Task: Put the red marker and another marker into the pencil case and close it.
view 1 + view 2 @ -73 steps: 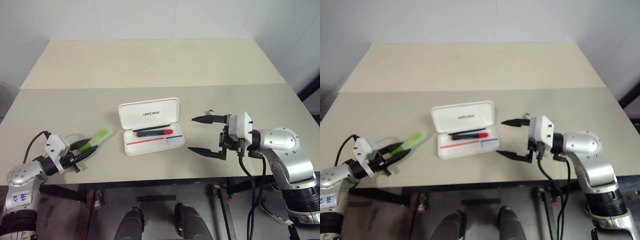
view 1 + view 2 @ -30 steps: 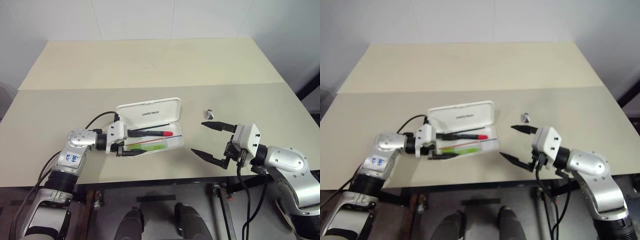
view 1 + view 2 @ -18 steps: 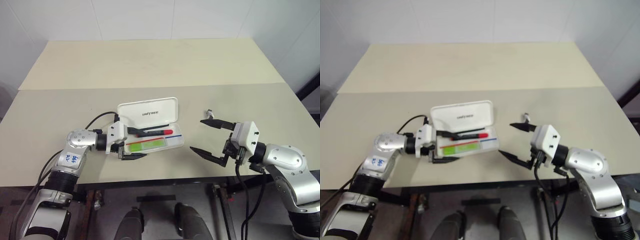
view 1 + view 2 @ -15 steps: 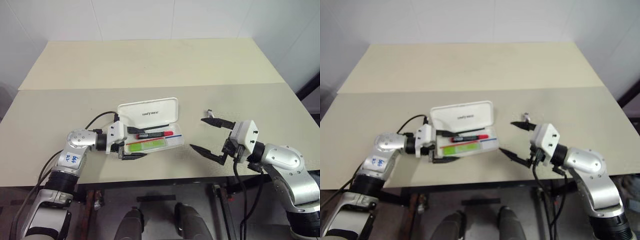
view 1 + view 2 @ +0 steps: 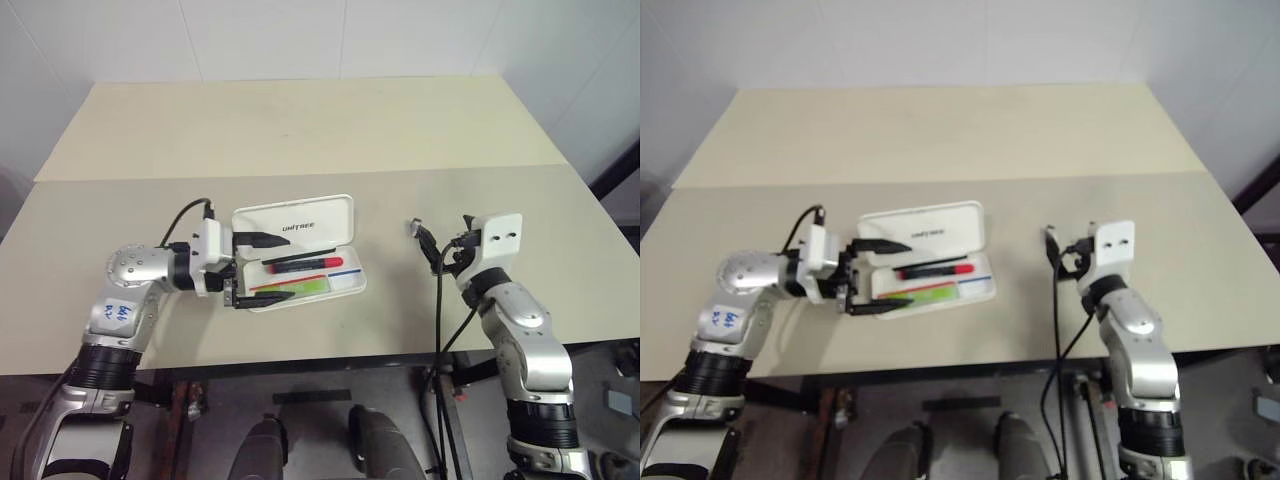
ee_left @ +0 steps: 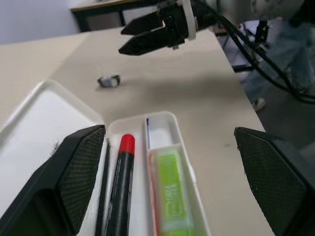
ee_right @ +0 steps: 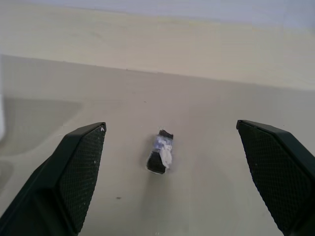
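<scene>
Both markers lie in the open pencil case (image 5: 300, 255): the red marker (image 5: 305, 264) and the green marker (image 5: 298, 289), directly ahead of the wide-open, empty left gripper (image 5: 262, 268). Its upper finger hangs over the lid, so closing may skid the case. The right gripper (image 7: 167, 187), equally spread and empty, points at a small scrap (image 7: 160, 158).

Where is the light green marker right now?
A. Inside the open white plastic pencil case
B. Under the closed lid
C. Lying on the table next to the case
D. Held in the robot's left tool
A: the slim light green marker lies inside the open white plastic pencil case, beside the black marker with the red cap.
</scene>
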Robot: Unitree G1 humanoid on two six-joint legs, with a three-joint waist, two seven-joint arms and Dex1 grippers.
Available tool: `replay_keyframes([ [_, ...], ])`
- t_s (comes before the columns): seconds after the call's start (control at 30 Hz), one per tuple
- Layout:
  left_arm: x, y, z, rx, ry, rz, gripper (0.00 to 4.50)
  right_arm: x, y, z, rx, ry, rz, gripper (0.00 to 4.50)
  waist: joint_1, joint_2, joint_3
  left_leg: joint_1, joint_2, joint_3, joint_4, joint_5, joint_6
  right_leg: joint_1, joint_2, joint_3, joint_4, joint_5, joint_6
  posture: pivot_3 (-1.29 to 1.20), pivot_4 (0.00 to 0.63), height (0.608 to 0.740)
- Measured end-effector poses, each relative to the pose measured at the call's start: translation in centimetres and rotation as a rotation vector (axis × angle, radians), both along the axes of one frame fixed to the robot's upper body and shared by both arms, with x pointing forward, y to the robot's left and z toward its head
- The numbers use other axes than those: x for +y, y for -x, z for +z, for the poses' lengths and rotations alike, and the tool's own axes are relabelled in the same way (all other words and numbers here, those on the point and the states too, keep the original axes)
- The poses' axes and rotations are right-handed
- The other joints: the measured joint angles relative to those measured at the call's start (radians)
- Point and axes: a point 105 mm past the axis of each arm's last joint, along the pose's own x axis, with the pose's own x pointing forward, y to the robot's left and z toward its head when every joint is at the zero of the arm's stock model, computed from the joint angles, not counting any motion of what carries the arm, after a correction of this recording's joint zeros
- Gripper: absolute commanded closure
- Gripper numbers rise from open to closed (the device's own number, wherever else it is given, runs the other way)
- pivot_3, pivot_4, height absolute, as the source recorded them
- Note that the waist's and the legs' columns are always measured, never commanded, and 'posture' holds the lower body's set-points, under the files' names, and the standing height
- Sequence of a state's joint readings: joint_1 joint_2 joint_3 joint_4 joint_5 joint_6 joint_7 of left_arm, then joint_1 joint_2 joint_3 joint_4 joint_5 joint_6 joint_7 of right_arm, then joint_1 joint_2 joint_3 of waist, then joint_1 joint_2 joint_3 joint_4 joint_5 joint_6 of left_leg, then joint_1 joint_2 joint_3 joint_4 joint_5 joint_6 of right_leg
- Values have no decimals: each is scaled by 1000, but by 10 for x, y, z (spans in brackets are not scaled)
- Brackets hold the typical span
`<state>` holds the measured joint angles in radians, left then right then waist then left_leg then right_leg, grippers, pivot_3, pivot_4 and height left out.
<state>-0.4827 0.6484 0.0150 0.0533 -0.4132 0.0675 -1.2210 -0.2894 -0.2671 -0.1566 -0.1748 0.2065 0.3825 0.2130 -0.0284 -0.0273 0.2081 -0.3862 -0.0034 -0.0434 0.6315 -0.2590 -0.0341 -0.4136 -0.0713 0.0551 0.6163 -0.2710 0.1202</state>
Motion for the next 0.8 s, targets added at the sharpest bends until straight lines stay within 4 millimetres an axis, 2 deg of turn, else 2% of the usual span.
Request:
replay_keyframes([
  [0.23, 16, -2, 12, 1, -2, 61, 27, 16, -24, -22, 94, -22, 11, 0, -2, 0, 0, 0, 0, 0, 0, 0, 0, 0, 0, 0, 0, 0, 0, 0, 150, 740],
  [0.5, 27, -2, 18, -27, -8, 110, 27, 16, -59, -35, 137, -37, -62, 0, -6, 0, 0, 0, 0, 1, -2, 0, 0, -1, 0, 0, 0, 0, 0, 0, 150, 740],
  [0.63, 26, 0, 18, -33, -6, 118, 0, 18, -70, -35, 134, -50, -88, 1408, -7, 0, 0, 0, 0, 1, -1, 0, 0, -1, 0, 1, 0, 0, 0, 0, 150, 740],
  [0.8, 23, 3, 20, -47, -9, 114, 0, 20, -72, -35, 127, -45, -87, 3193, -11, 0, 0, 0, 0, 1, -1, 0, 0, -1, 1, 1, 1, 0, 0, 0, 150, 740],
])
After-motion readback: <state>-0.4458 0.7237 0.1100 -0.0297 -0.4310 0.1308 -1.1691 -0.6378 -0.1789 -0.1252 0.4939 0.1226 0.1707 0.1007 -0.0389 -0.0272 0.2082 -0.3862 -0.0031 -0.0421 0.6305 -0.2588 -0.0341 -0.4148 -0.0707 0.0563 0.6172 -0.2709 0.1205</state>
